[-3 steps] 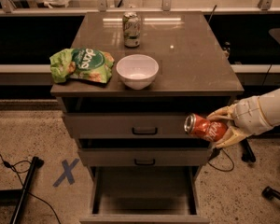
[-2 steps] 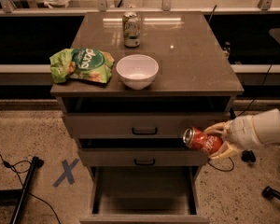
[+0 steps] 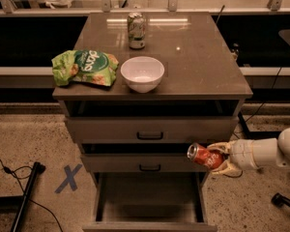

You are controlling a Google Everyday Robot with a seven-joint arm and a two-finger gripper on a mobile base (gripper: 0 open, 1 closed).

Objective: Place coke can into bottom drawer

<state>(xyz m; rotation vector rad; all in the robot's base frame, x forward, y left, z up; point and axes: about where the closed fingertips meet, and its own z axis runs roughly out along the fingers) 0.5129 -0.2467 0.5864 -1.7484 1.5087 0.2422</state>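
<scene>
Start at the front edge: note the bottom drawer (image 3: pixel 150 197), pulled out toward the camera, floor bare and open from above. Locate the gripper (image 3: pixel 217 158) just above and to the right of that opening, at the end of the white arm (image 3: pixel 263 152) reaching in from the right. Read the gripper as clamped on the coke can (image 3: pixel 205 156), one finger over and one under, holding it on its side with a silver end pointing left toward the cabinet.

Compare with one second back: held then beside the top drawer (image 3: pixel 150 129) front. Lowered since to the level of the middle drawer (image 3: pixel 145 164) front and drawn slightly left, bringing the silver end over the right end of that front. Treat this as the descent phase of the placement, well advanced but not finished: not yet over the drawer cavity, not yet below its rim.

Expect the remaining move to call for more travel left and down before release. Watch the right drawer wall and the middle drawer front for a possible knock.

Farther back, on the worktop (image 3: pixel 203 66), confirm no change: white bowl (image 3: pixel 142 74) near the front edge, green chip bag (image 3: pixel 84 67) to its left, green-and-silver can (image 3: pixel 136 30) upright behind
</scene>
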